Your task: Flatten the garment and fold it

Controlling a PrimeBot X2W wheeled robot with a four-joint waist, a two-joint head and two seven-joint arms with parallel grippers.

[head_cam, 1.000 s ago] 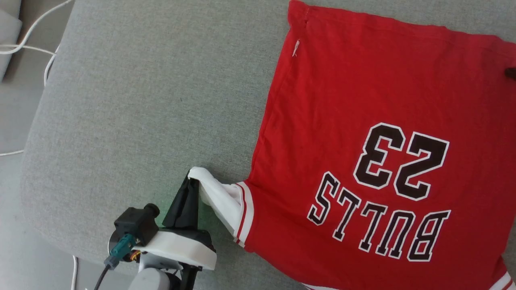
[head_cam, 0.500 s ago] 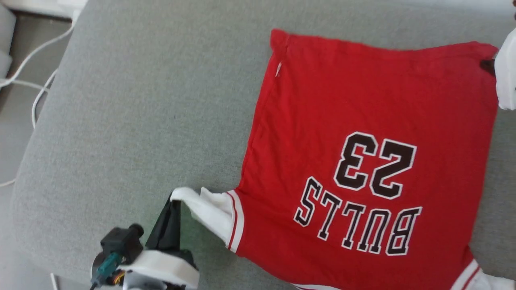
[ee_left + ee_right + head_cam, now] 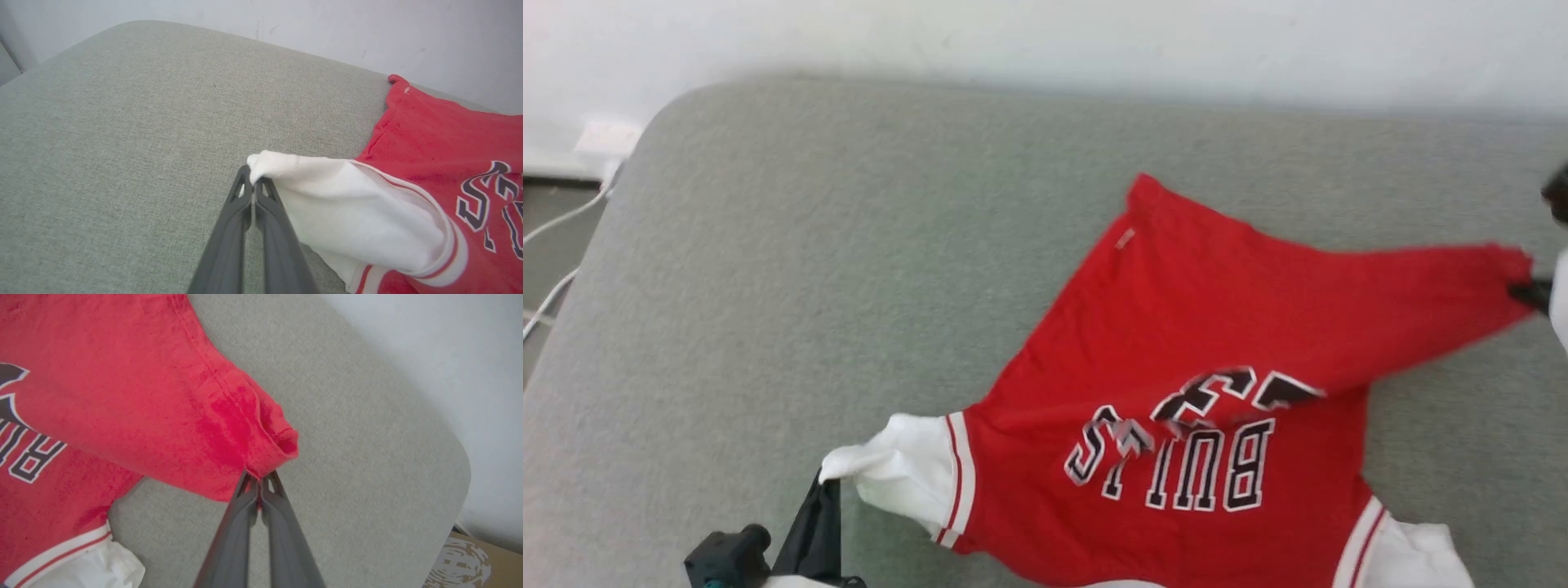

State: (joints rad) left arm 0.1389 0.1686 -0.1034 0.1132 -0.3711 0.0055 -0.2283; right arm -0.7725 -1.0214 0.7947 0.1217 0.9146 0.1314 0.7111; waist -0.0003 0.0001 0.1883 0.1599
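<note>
The garment [image 3: 1176,327], a red jersey with white sleeves and black lettering, lies on a grey cushion [image 3: 849,245], lettered side up. My left gripper [image 3: 827,483] is shut on the tip of its white left sleeve [image 3: 327,204], seen close in the left wrist view at the left gripper [image 3: 254,184]. My right gripper [image 3: 1531,290] is shut on the red hem corner [image 3: 269,449] at the far right, lifting it off the cushion; the right gripper [image 3: 259,479] pinches the hem fold. The number is creased and partly folded over.
A white wall [image 3: 1013,33] stands behind the cushion. White cables [image 3: 556,245] lie on the floor off its left edge. A brown cardboard box [image 3: 470,563] sits past the cushion's right corner. Bare cushion stretches to the left of the garment.
The right gripper has shut on the hem corner and raised it, pulling the red body into a stretched, creased shape. The head camera has tilted up, bringing the wall into view.
</note>
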